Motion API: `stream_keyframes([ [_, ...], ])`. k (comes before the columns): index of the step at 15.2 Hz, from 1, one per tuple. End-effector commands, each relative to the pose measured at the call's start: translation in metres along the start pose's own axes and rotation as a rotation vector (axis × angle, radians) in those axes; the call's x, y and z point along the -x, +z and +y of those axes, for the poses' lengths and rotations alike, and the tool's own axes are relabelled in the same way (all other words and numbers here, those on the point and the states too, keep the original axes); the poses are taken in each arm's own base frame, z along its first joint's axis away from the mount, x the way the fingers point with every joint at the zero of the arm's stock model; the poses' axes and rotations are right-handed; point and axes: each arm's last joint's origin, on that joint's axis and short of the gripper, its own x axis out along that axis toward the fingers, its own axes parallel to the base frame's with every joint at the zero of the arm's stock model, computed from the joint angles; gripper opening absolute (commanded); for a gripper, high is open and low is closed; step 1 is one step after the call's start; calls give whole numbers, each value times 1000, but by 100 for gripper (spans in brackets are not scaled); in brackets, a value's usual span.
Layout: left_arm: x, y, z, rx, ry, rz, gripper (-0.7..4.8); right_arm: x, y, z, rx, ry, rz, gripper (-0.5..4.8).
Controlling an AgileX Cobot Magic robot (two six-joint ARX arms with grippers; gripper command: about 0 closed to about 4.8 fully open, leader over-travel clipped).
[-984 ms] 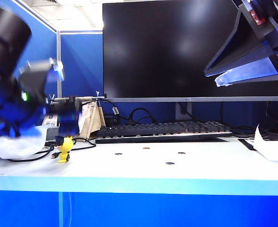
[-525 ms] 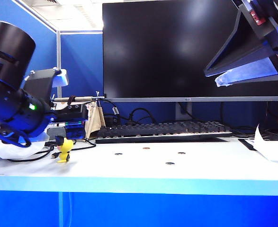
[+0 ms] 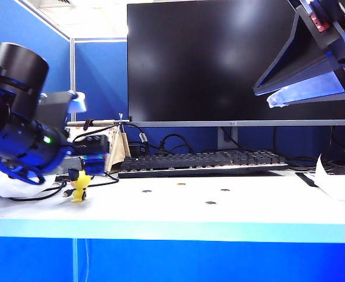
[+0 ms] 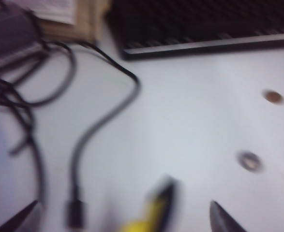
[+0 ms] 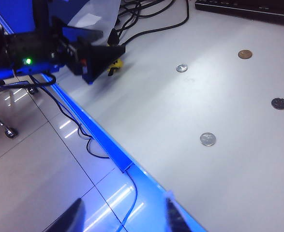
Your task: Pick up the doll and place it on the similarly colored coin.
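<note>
The small yellow doll [image 3: 80, 187] stands at the table's left, near black cables. My left gripper [image 3: 100, 150] hangs open just above and behind it. In the left wrist view the blurred doll [image 4: 154, 210] shows between the wide-apart fingertips of the left gripper [image 4: 122, 218], untouched. The copper coin [image 3: 181, 184] lies in front of the keyboard, right of the doll, and shows as the brown coin [image 4: 273, 96] [image 5: 245, 54] in both wrist views. My right gripper [image 3: 265, 95] is held high at the upper right, open and empty [image 5: 125, 212], over the table's front edge.
Three grey coins [image 5: 181, 68] [image 5: 207, 139] [image 5: 279, 103] lie around the copper one. A black keyboard [image 3: 201, 161] and a large monitor [image 3: 231, 59] stand behind. Black cables [image 4: 83, 140] trail beside the doll. White paper [image 3: 337, 183] lies at the far right.
My left arm has swung down and forward, bringing its open gripper closer over the doll. The right arm, the doll and the coins have not moved.
</note>
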Motion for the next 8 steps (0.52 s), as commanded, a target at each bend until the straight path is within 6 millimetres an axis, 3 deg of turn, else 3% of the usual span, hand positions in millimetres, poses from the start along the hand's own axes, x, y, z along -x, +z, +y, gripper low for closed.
stream_keyframes([
  [1,-2,-1,8,7,7,16,479,0,2,0,9,-5,-18,212],
  [8,-14,-8,5,30,-58,56,479,0,5,-1,30,-45,-46,212],
])
